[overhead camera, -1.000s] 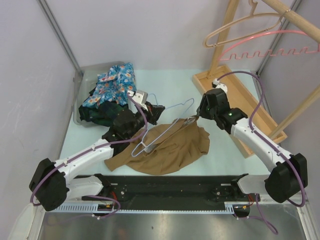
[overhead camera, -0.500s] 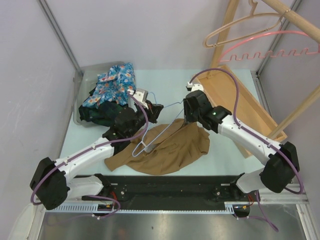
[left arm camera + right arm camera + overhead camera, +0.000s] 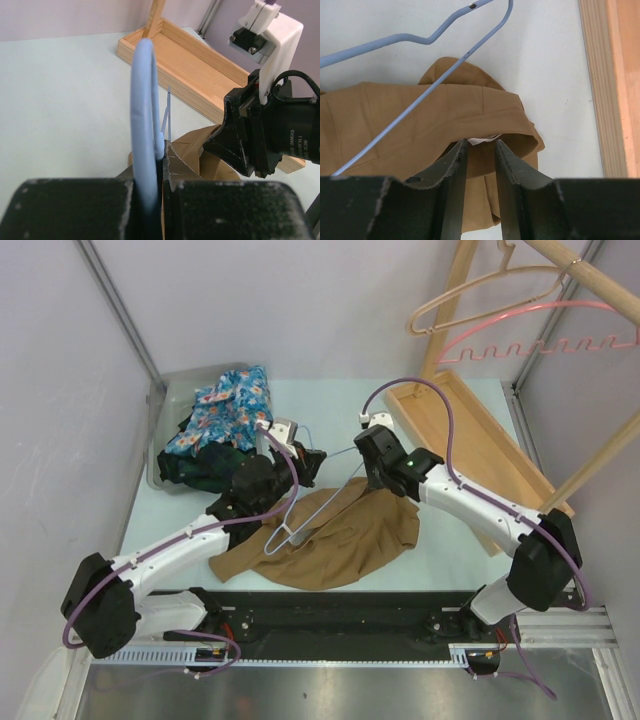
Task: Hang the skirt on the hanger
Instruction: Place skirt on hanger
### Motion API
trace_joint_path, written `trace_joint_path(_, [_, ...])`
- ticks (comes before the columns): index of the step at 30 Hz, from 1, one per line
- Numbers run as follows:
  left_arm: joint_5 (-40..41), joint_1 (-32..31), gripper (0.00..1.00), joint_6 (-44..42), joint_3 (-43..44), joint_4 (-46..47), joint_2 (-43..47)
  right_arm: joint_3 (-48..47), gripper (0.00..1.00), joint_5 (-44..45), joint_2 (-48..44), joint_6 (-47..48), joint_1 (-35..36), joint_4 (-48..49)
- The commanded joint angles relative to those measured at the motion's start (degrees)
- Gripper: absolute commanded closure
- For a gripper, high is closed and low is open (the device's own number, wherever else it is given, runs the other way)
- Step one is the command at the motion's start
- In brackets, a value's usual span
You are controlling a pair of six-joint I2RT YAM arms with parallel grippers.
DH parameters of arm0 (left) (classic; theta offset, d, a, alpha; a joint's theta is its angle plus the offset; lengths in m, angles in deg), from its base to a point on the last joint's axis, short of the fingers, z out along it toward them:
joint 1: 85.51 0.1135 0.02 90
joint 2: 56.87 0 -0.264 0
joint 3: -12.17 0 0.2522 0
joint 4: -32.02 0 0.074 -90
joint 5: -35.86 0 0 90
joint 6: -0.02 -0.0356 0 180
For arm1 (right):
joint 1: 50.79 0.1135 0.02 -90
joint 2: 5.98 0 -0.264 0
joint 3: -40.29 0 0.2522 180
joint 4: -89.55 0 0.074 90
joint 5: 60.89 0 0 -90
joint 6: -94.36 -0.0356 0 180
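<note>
You are early on: your left hand (image 3: 161, 152) pinches the thin light-blue wire hanger (image 3: 144, 100) above the tan fabric skirt (image 3: 340, 540) lying on the desk (image 3: 445, 540), your right hand (image 3: 480, 145) sits half-spread at its far waistband, grip unclear, so threading remains.
</note>
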Motion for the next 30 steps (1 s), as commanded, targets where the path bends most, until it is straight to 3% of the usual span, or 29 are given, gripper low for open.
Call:
trace_joint_path(1, [0.4, -0.4, 1.0, -0.2, 2.9, 1.0, -0.2, -2.4, 0.68, 1.2, 1.1, 0.3, 0.5, -0.1])
trace_joint_path(10, [0.3, -0.5, 1.0, -0.1, 3.0, 0.5, -0.2, -2.4, 0.76, 2.7, 2.7, -1.4, 0.4, 2.7])
trace_joint_path(13, [0.3, -0.5, 1.0, -0.1, 3.0, 0.4, -0.2, -2.4, 0.83, 3.0, 3.2, -2.1, 0.2, 3.5])
trace_joint_path(17, [0.3, -0.5, 1.0, -0.1, 3.1, 0.3, -0.2, -2.4, 1.0, 3.9, 3.7, -3.6, 0.0, 3.8])
trace_joint_path(25, [0.1, -0.5, 1.0, -0.3, 3.1, -0.3, 0.1, -2.4, 1.0, 6.5, -1.2, -5.6, -0.7, 2.1])
trace_joint_path(30, [-1.2, -0.5, 1.0, -1.0, 3.0, -0.5, 1.0, -2.0, 1.0, 2.5, -4.4, -7.3, -3.7, 0.9])
